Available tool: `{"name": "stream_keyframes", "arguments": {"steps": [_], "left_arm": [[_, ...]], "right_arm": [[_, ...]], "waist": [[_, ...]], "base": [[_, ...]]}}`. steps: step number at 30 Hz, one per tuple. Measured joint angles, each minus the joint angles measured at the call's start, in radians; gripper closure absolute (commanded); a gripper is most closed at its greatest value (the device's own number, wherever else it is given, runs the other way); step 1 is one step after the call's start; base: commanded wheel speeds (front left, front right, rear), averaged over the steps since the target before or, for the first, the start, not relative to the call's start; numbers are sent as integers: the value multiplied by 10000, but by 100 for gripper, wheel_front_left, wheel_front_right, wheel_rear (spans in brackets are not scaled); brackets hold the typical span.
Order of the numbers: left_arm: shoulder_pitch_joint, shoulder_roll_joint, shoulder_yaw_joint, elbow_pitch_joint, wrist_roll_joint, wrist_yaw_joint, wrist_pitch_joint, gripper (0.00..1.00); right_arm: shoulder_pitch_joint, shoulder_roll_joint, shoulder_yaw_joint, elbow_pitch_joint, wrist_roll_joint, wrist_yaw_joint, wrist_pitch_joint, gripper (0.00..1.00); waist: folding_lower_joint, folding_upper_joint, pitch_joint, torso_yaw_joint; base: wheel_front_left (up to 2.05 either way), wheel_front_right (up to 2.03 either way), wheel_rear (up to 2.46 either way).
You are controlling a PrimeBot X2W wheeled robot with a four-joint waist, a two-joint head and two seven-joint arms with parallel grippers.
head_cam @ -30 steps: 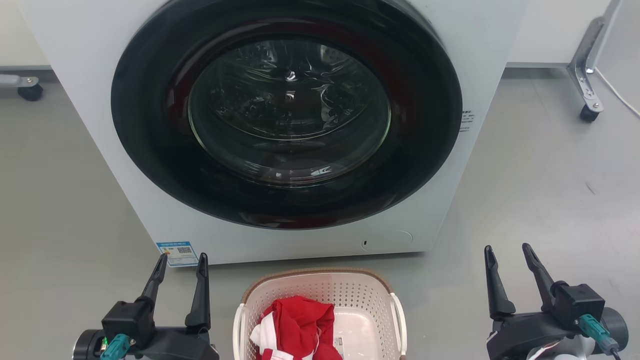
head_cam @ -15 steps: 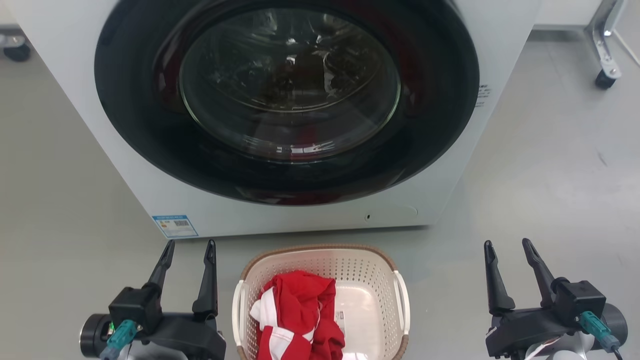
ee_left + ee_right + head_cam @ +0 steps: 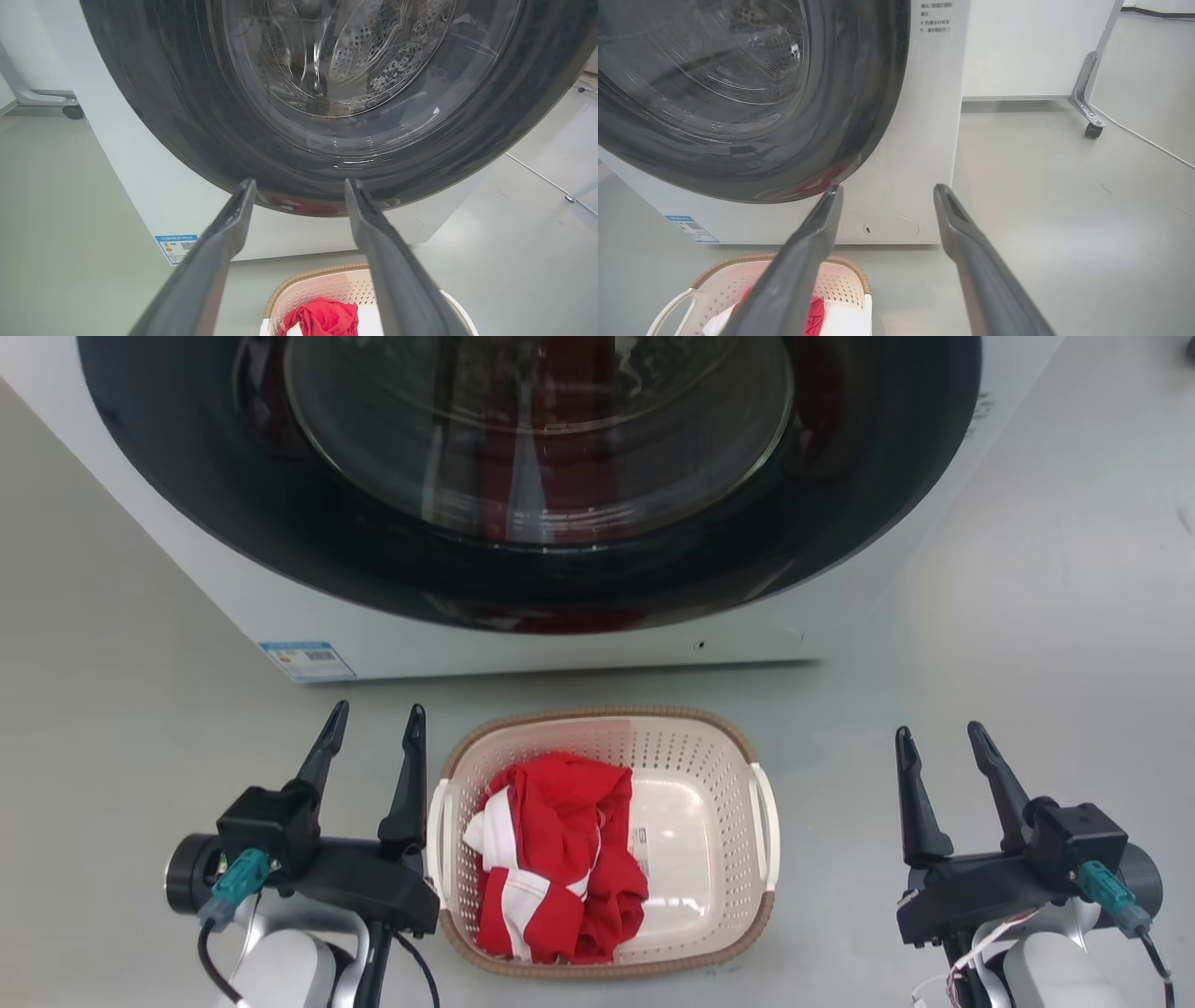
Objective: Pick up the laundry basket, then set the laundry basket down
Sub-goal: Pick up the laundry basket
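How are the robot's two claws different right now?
The left gripper is close beside the left handle of the laundry basket; the right gripper stands well apart from the basket, with bare floor between. The left gripper's fingers lean toward the robot's right; the right gripper's lean toward its left. Both are open, hold nothing and point at the washing machine.

The laundry basket [image 3: 607,733] sits between two spread grippers — untouched.
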Motion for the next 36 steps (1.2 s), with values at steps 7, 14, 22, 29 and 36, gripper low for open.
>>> {"name": "stream_keyframes", "arguments": {"steps": [7,14,22,29,36], "left_arm": [[-851,-134,-42,393,-27,-178,100,0],[-1870,-274,-104,1080,-71,-380,362,0],[-3175,-360,-82,1822,-105,-612,614,0],[-4136,-512,-104,2767,-169,-800,723,0],[-4407,-698,-215,3875,-284,-1081,817,0]], "right_arm": [[-486,56,2,251,-58,13,0,0],[-1386,153,-33,399,-102,13,0,0],[-2792,151,65,932,-328,153,-2,0],[-3621,148,153,1685,-420,278,-73,0],[-4006,184,345,2514,-529,366,-73,0]], "waist": [[0,0,1006,72],[0,0,2181,213],[0,1,3378,359],[0,1,4340,452],[0,0,5063,511]], "base": [[0,0,0],[0,0,0],[0,0,0],[0,0,0],[0,0,0]]}}
